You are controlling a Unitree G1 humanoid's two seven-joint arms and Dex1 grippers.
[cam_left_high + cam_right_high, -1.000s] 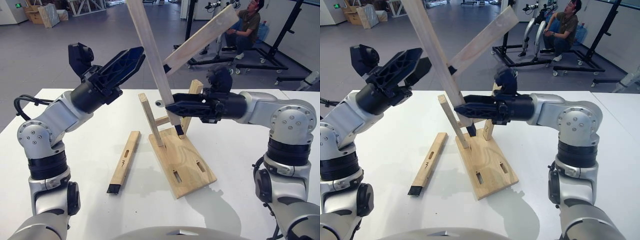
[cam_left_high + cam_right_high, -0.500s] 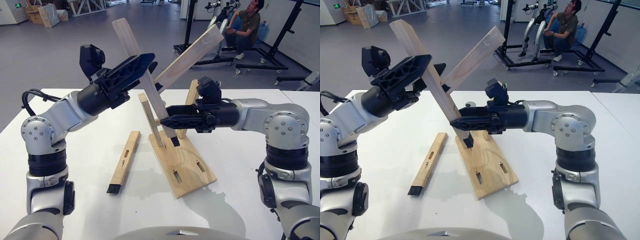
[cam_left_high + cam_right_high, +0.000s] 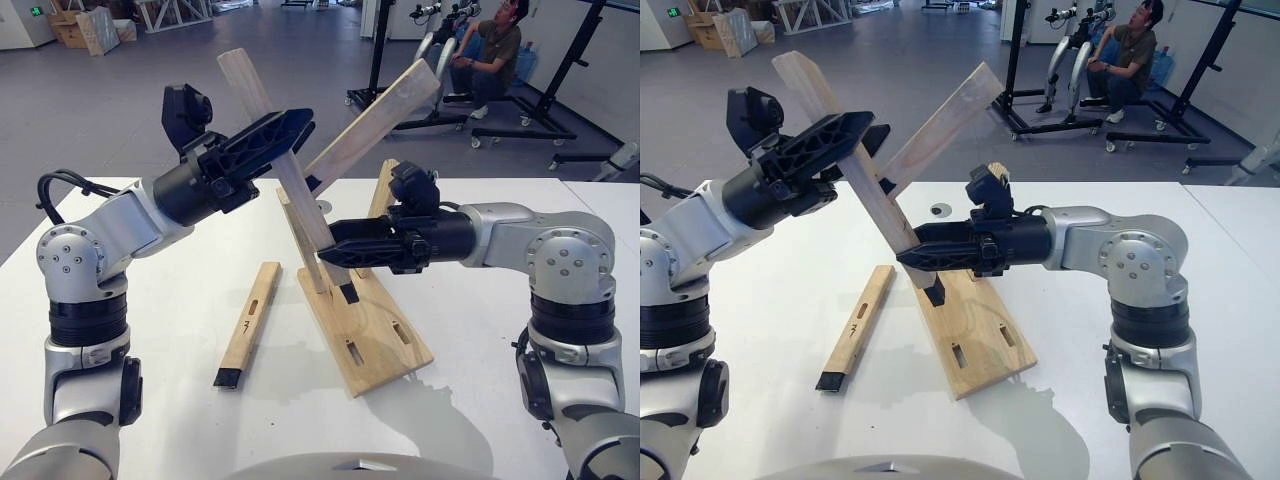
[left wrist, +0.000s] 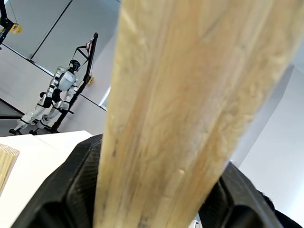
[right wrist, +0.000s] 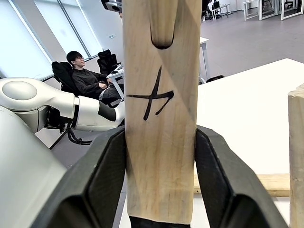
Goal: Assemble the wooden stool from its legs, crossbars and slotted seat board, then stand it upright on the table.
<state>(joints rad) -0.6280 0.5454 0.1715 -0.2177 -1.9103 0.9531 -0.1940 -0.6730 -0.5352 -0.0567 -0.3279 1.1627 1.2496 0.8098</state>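
A long wooden leg (image 3: 300, 205) with a black foot leans over the table, joined in a V with a second plank (image 3: 375, 115) that rises to the right. My left gripper (image 3: 290, 128) is closing on the leg's upper part; in the left wrist view the wood (image 4: 180, 95) sits between black fingers (image 4: 61, 190). My right gripper (image 3: 332, 250) is shut on the lower part, where a slot and a pen mark (image 5: 159, 118) show. Below lies the slotted seat board (image 3: 385, 345), with two legs (image 3: 312, 272) (image 3: 382, 190) standing in it.
A loose leg (image 3: 250, 318) with a black foot lies on the white table (image 3: 150, 330), left of the board. A small round hole (image 3: 938, 210) is in the tabletop behind the board. Metal racks stand on the floor beyond the far edge.
The held leg has tilted leftward and come lower. My left gripper, open and apart from it one second ago, is now closing on its upper part. My right gripper shifted left.
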